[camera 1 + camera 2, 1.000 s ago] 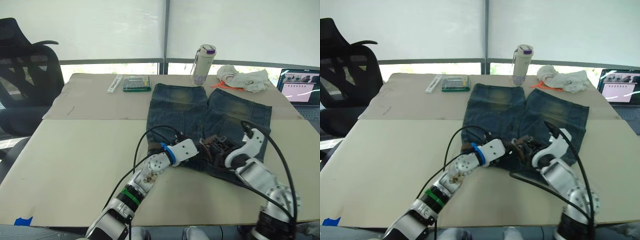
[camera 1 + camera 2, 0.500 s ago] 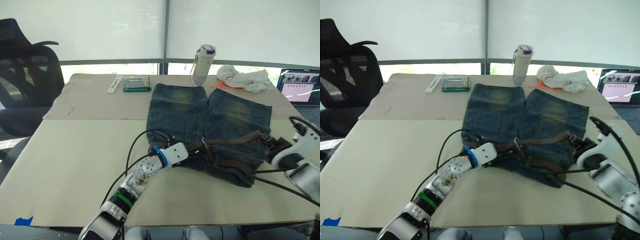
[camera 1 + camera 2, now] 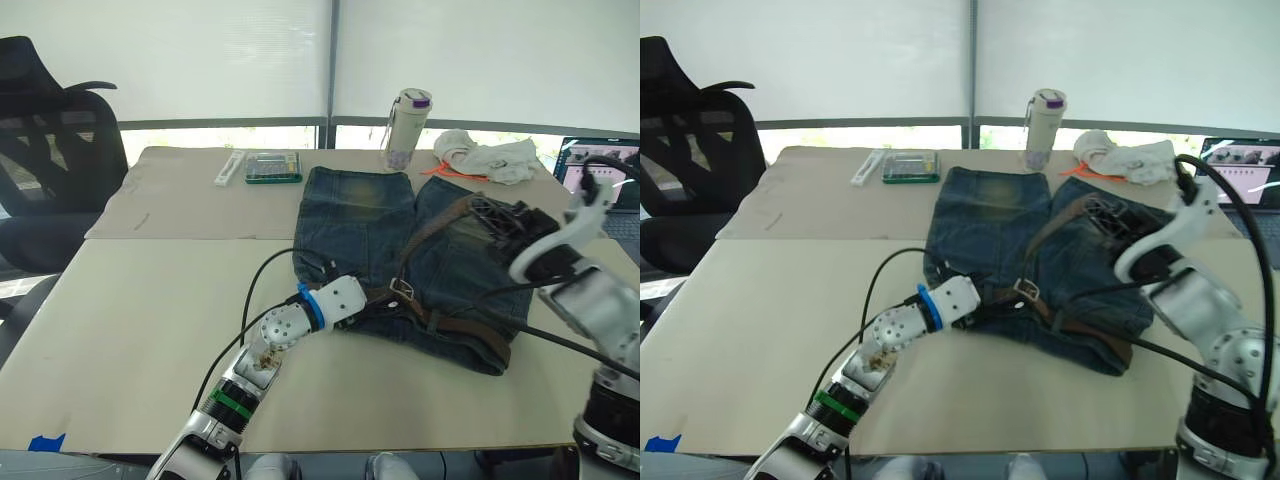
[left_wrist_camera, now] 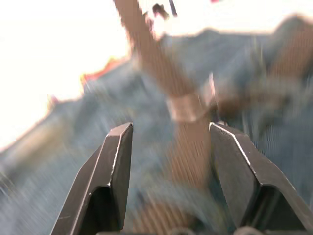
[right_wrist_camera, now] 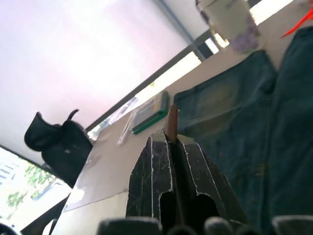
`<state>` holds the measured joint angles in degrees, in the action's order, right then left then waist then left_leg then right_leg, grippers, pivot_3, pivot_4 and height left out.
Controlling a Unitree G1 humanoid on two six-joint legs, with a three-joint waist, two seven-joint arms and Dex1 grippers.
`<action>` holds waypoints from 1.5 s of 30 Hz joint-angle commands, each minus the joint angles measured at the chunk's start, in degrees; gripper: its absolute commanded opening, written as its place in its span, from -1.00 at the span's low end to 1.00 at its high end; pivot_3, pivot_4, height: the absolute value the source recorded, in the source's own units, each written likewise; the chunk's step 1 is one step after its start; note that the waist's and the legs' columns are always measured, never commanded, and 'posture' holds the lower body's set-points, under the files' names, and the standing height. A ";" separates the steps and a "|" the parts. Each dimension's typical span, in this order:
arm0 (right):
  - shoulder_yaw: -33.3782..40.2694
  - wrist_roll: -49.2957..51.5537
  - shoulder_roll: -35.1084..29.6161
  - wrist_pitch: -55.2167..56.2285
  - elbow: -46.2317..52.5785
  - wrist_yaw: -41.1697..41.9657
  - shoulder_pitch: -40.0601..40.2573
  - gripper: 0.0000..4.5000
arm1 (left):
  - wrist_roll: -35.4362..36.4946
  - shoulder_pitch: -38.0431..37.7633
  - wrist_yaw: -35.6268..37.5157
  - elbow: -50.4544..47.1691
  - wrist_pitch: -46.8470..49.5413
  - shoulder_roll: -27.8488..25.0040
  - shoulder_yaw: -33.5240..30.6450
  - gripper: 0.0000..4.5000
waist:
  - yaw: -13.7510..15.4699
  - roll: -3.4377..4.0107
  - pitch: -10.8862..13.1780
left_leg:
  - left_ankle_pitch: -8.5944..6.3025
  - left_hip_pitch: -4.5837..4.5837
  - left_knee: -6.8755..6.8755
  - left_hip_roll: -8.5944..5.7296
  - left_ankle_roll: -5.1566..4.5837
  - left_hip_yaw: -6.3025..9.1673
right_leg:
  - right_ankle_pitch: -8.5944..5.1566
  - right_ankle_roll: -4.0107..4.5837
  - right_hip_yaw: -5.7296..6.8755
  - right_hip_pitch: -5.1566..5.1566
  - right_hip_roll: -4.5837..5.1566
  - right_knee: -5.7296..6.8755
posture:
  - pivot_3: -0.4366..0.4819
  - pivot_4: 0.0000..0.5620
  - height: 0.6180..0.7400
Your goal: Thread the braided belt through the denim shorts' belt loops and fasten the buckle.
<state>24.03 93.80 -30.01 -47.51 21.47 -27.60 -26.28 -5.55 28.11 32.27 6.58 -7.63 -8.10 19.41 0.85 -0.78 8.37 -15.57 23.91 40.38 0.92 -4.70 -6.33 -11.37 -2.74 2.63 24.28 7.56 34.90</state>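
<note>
Right gripper (image 5: 172, 147) pinches braided belt (image 3: 432, 232); left gripper (image 4: 168, 142) spread, seemingly astride the buckle (image 3: 401, 291).

Beige table (image 3: 150, 300), black chair (image 3: 50, 150)

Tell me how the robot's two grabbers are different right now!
The right gripper is shut on the braided belt, pinching its end. The left gripper is open, with the buckle in front of the gap between its fingers. The right gripper is raised above the denim shorts, lifting the strap. The left gripper sits low at the shorts' waistband. Both have two black fingers and work on the same belt.
</note>
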 commanded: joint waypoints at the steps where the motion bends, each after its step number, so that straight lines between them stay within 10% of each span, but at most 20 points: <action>1: -3.30 2.04 2.11 3.30 2.42 -1.88 -2.90 -1.00 | 4.75 3.86 -1.58 -5.30 6.27 2.81 -3.91 0.16 | -0.07 0.00 0.00 | 0.00 0.01 0.02 -0.01 -0.01 -0.01 | 0.01 -0.02 0.00 -0.01 0.00 0.00 | -0.05 -0.47 0.95; 12: -8.53 1.92 4.99 6.25 3.65 -4.04 -3.42 -1.00 | 0.33 12.48 -10.89 6.80 7.25 9.84 -4.15 0.16 | -0.13 -0.01 0.00 | 0.01 0.14 0.06 -0.06 -0.02 -0.01 | 0.07 -0.13 0.04 0.02 -0.03 0.00 | -0.05 -0.47 0.95; 21: -9.44 -0.74 1.74 5.91 4.85 -2.18 -1.26 -1.00 | 1.61 12.21 -11.20 5.08 8.74 9.73 -5.16 -0.98 | -0.20 -0.01 0.00 | 0.00 0.16 0.05 -0.04 -0.02 -0.01 | 0.07 -0.13 0.02 0.05 -0.04 0.00 | -0.05 -0.47 0.95; 27: -11.77 -21.76 -1.97 11.14 6.92 13.72 1.20 0.11 | 11.92 9.74 -12.86 0.60 26.53 13.28 -12.71 -1.00 | -0.26 -0.01 0.00 | 0.00 0.18 0.05 -0.04 -0.03 -0.01 | 0.07 -0.14 0.01 0.06 -0.04 -0.02 | -0.05 -0.47 0.95; 30: -20.19 -36.56 -6.16 14.06 7.69 25.92 6.00 0.56 | 28.35 10.75 -20.01 2.85 41.93 19.62 -27.04 -1.00 | -0.39 -0.04 0.02 | 0.00 0.17 0.08 -0.04 -0.03 0.04 | 0.01 -0.23 0.00 0.06 -0.04 -0.08 | -0.05 -0.47 0.95; 45: -36.94 -69.22 -2.98 22.57 -9.01 49.22 17.66 0.56 | 49.38 8.90 -30.85 6.65 52.79 20.58 -39.73 -1.00 | -0.65 -0.16 0.07 | 0.25 0.10 0.31 -0.09 0.41 0.07 | -0.01 -0.26 -0.09 -0.06 -0.14 -0.02 | -0.05 -0.47 0.95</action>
<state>-12.08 26.44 -32.10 -23.14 13.78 19.81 -9.96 40.94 37.27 3.11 13.57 46.50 7.14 -17.72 0.20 -0.94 8.44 -15.33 23.97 40.69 0.84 -4.28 -6.25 -11.38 -3.00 2.54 24.21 7.42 34.88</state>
